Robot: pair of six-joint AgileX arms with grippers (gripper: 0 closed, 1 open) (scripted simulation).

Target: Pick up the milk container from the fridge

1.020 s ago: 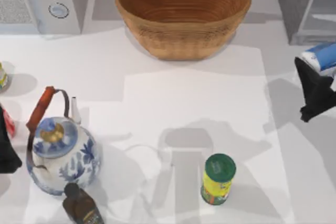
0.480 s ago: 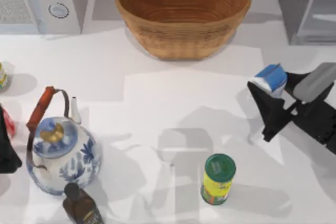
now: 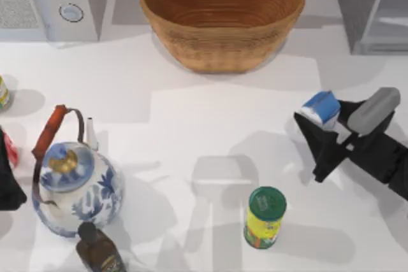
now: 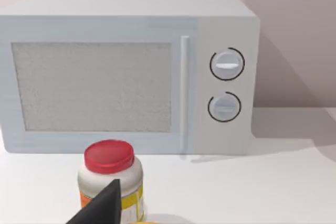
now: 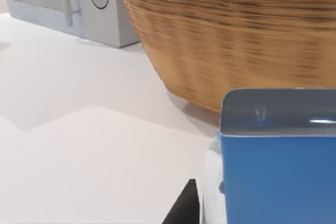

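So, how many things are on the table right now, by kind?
Appliances: 2, white microwave, grey fridge
Woven basket: 1
Blue-and-white teapot: 1
Containers: 5, green-lidded yellow can, dark bottle, red-lidded jar, blue-topped milk carton, red item at the left edge
Total: 9

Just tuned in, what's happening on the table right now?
The right gripper holds the milk container in its jaws, out over the right side of the table, well clear of the fridge at the back right corner. The carton is between the basket and the green-lidded can. The left gripper sits parked at the table's left edge beside the teapot, facing the microwave.
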